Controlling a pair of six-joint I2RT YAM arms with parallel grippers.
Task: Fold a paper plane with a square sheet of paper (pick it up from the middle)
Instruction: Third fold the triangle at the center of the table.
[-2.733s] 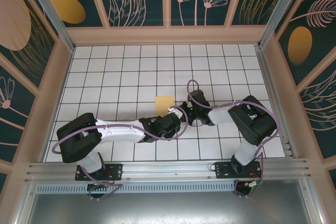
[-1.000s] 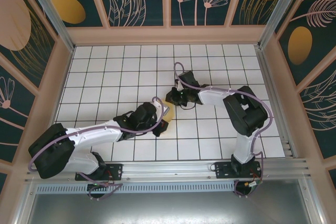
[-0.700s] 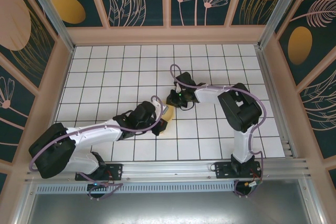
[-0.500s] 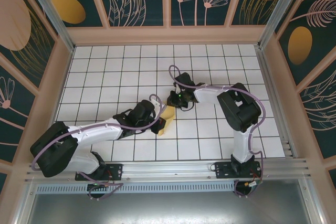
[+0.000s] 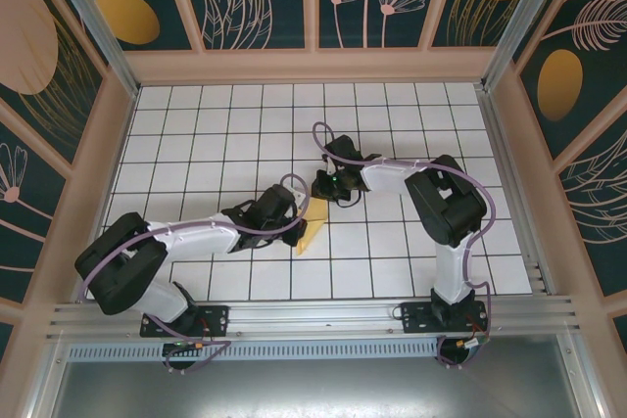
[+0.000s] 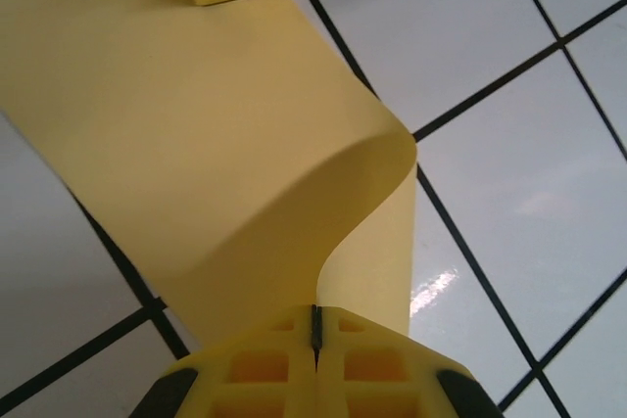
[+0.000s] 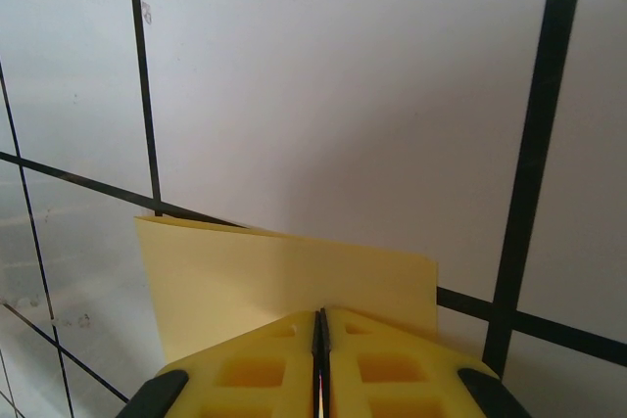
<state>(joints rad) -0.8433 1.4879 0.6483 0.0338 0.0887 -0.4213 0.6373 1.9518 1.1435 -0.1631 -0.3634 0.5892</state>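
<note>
Sheet of paper point(image 6: 216, 173) pinched at both ends, near the middle of the table point(image 5: 392, 115).
I've got the left gripper point(image 6: 315, 325) closed tight on one end and the right gripper point(image 7: 320, 325) clamped on the other; the yellow sheet bows in a curl between them, slightly toward the table's near edge.

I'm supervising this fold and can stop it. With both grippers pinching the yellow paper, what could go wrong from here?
The paper bows in a loose curve between the left gripper and the right gripper; moving them closer could set a crease off the intended line. Both grippers pinch only near an edge, so pulling apart might tear the thin sheet or slip it free.
</note>
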